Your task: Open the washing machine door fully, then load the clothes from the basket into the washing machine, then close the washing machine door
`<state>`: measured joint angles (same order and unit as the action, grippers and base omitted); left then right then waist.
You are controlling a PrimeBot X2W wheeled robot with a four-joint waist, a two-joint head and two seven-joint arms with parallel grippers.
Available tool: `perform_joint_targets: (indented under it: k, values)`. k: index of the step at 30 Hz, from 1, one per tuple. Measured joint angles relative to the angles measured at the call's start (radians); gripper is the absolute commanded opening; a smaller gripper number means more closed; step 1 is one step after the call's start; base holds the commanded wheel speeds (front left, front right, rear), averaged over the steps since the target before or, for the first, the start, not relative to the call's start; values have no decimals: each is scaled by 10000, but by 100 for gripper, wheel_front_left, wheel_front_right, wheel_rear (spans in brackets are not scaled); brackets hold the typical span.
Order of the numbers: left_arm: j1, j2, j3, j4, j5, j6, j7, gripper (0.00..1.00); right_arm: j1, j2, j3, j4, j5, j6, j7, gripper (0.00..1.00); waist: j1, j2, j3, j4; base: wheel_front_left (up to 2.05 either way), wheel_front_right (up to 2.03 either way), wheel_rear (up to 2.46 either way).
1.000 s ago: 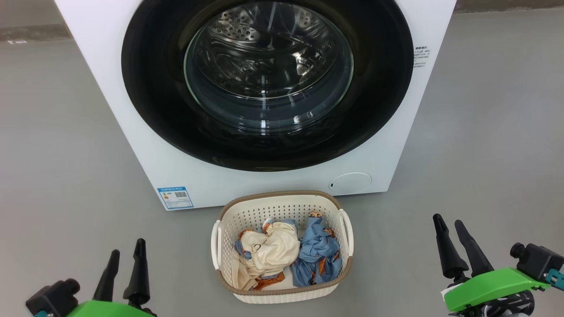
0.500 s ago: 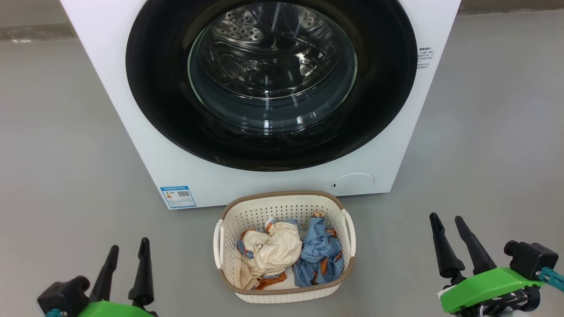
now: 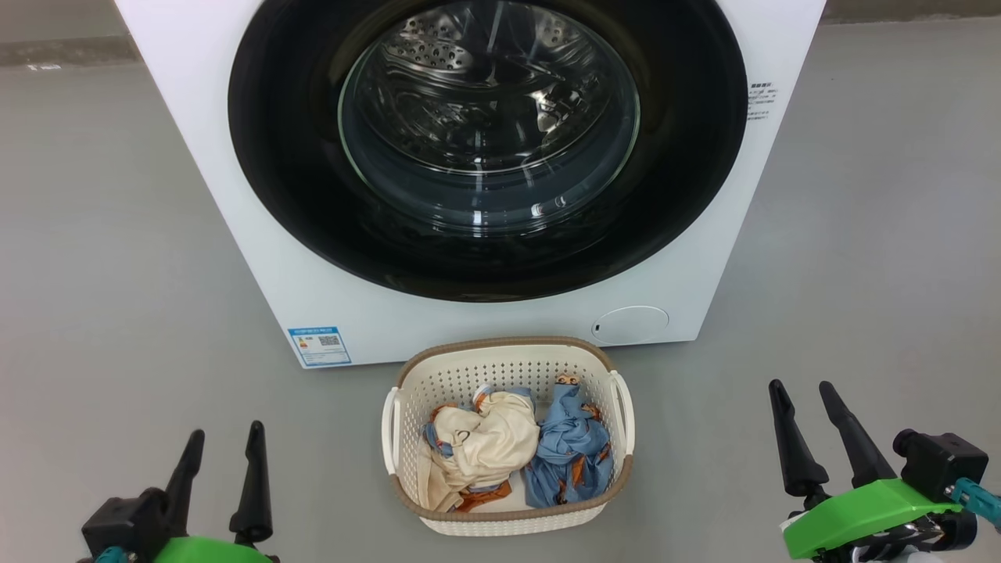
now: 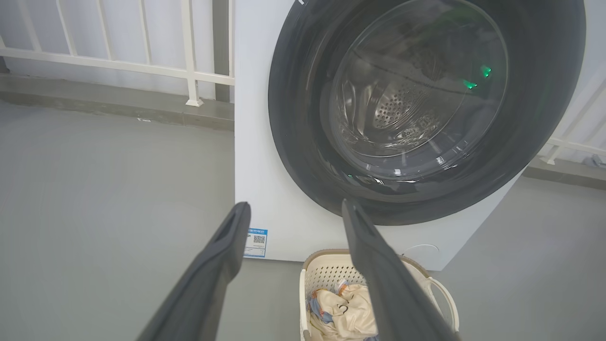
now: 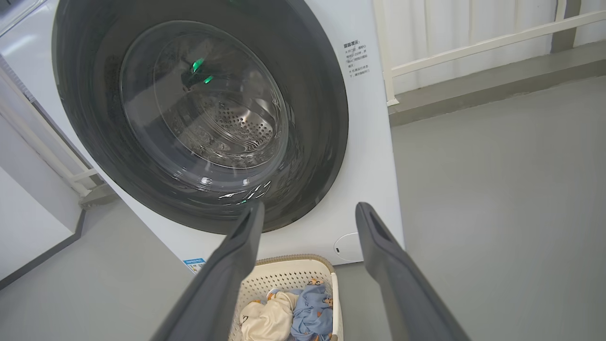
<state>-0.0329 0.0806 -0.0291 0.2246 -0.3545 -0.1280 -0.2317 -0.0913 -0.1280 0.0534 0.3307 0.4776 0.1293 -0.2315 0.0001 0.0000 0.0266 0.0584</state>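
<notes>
- Glossy black washing machine door [image 3: 485, 266] is sitting shut, ahead of both tools.
- Left tool [image 3: 226, 428] and right tool [image 3: 799, 384] are hanging released.
- Opening is likely calling for hooking its rim edge.

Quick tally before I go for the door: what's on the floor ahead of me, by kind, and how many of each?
Washing machine: 1
Basket: 1
Garments: 2, the cream garment and the light blue garment
Total: 4
</notes>
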Motion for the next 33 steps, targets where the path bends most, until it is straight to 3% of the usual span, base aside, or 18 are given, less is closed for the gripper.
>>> perform_joint_targets:
  k: [8,33]
  values:
    - [-87,29,-27,151,709,-8,-163,100,2,38,-92,-4,-802,0,-169,100,0,0,43,-8,0,0,0]
    - [-149,23,385,332,1338,-12,-163,100,5,224,-284,-151,-986,0,-169,100,0,0,154,-31,6,6,-12]
